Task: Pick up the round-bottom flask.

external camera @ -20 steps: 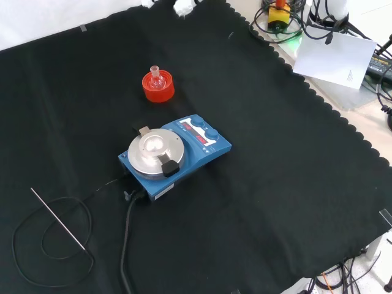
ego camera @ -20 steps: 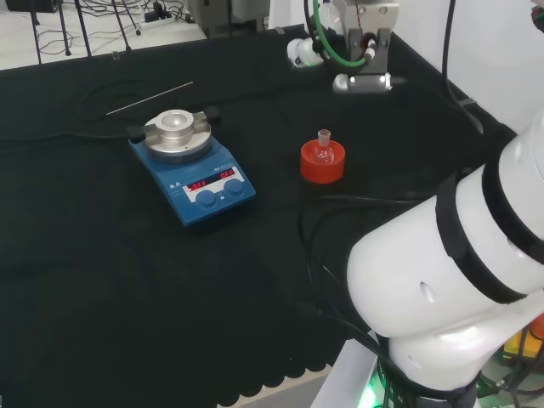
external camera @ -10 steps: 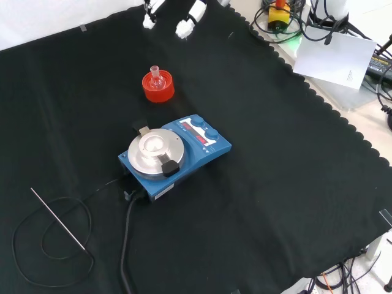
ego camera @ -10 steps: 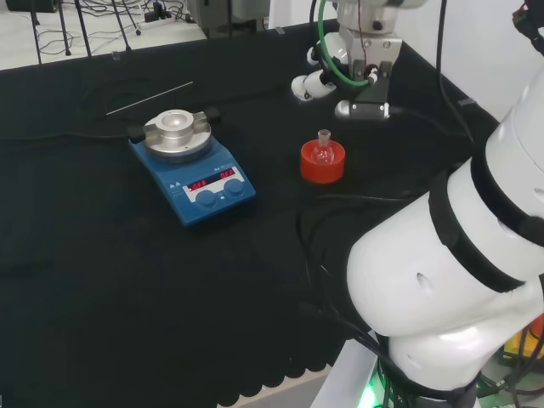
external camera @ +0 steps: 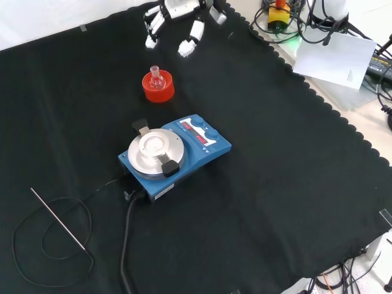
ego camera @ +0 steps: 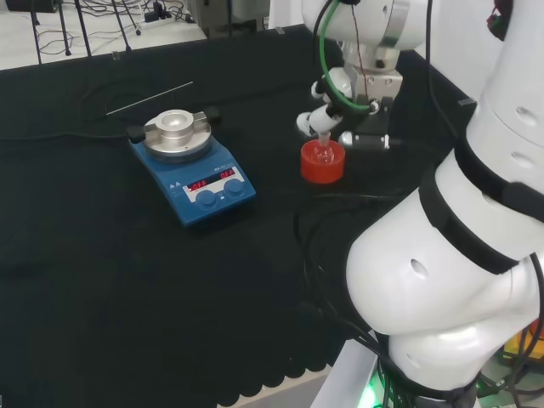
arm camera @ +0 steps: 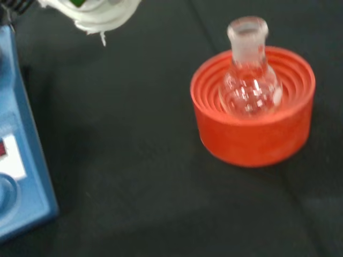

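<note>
At the top of the front view, the robot hand hangs with fingers spread, holding nothing, just above the flask. The wrist view shows the flask upright in its red ribbed stand, neck up.

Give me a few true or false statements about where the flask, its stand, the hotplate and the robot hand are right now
1. The round-bottom flask sits upright in the red ribbed stand. True.
2. The robot hand is curled round the flask's neck. False: its fingers are spread and apart from the flask.
3. A flask stands on the blue hotplate. False: its metal top plate is bare.
4. A thin metal rod lies on the cloth. True.
</note>
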